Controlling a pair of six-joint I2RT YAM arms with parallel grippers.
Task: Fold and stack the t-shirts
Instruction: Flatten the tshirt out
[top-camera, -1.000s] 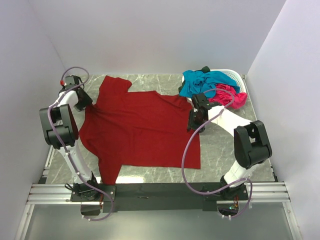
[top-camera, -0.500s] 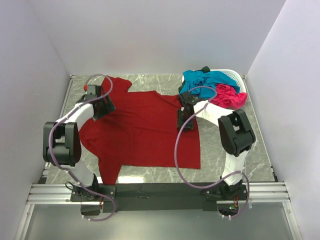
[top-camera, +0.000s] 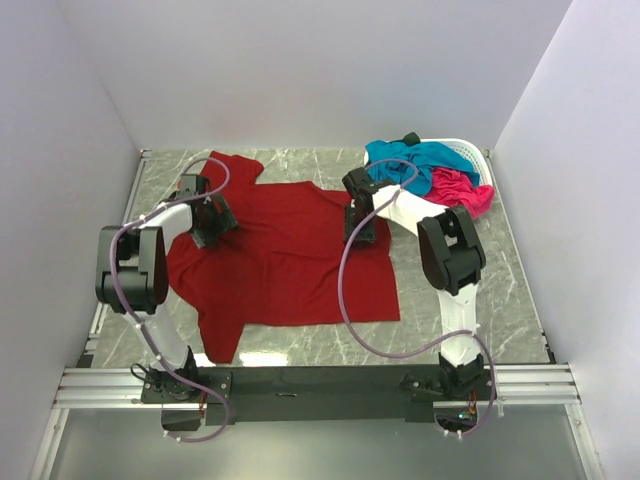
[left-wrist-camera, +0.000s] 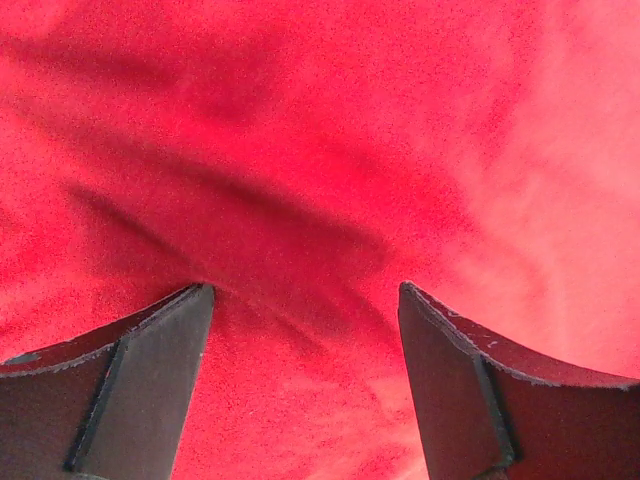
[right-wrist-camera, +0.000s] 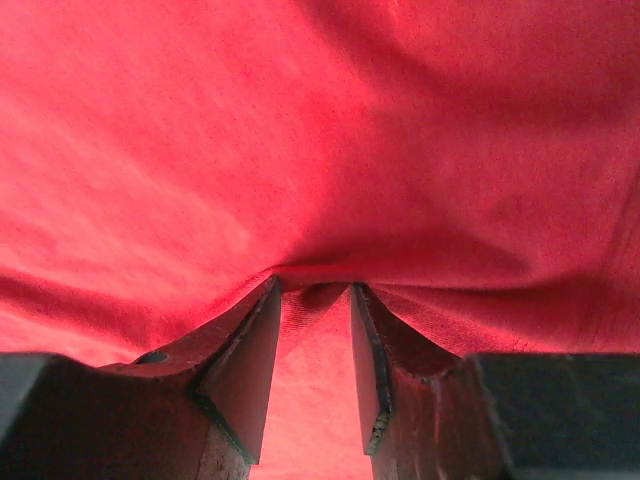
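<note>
The dark red t-shirt lies spread on the marble table, collar to the left. My left gripper is down on its left part; in the left wrist view its jaws stand wide apart, with the tips pressed into wrinkled red cloth. My right gripper is on the shirt's right part. In the right wrist view it is nearly closed, with a fold of red cloth bunched between the fingertips. The teal-blue t-shirt and the hot pink t-shirt lie crumpled in the basket.
The white latticed basket stands at the back right corner. White walls close in the table on the left, back and right. Bare marble shows to the right of the shirt and along the front edge.
Both grippers have moved inward over the red shirt, the left to the right and the right to the left. The shirt's upper right part has been drawn inward with the right gripper.
</note>
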